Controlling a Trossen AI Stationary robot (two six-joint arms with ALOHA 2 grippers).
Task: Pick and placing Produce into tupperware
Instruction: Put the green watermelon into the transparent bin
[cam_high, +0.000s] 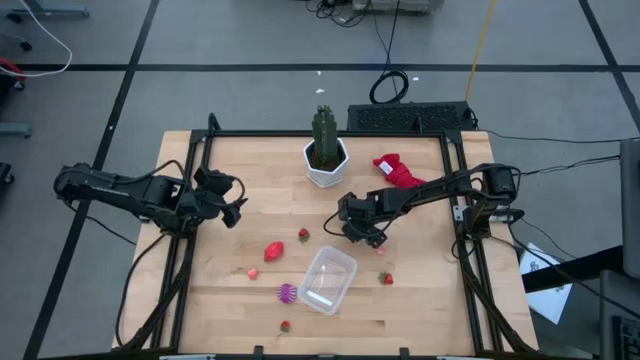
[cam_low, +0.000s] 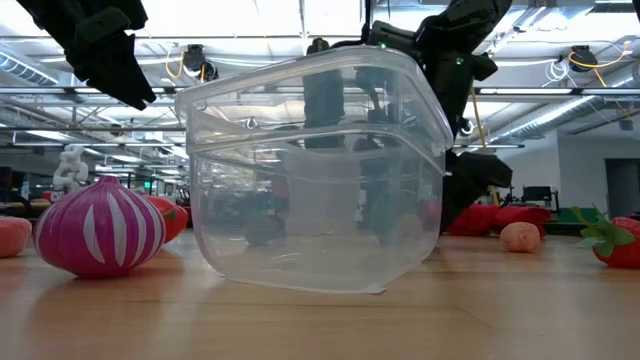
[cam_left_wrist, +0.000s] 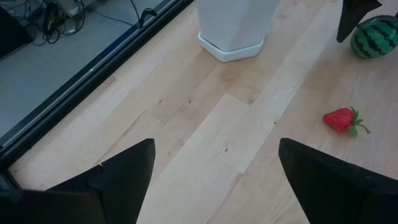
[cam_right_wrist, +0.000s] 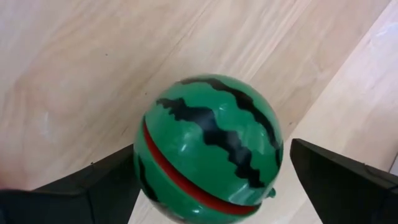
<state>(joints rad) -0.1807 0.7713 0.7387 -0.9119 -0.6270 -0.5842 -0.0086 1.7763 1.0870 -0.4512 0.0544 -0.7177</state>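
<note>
This is a robotics lab or workshop, not a home. The wooden counter sits in a black metal frame on a grey floor marked with dark tape lines, with loose cables and a black keyboard lying on the floor at twelve o'clock from the counter. Seen level across the counter, the room behind is a wide open hall with an exposed industrial ceiling of beams, ducts and strip lights, and a computer monitor stands far off at three o'clock.
</note>
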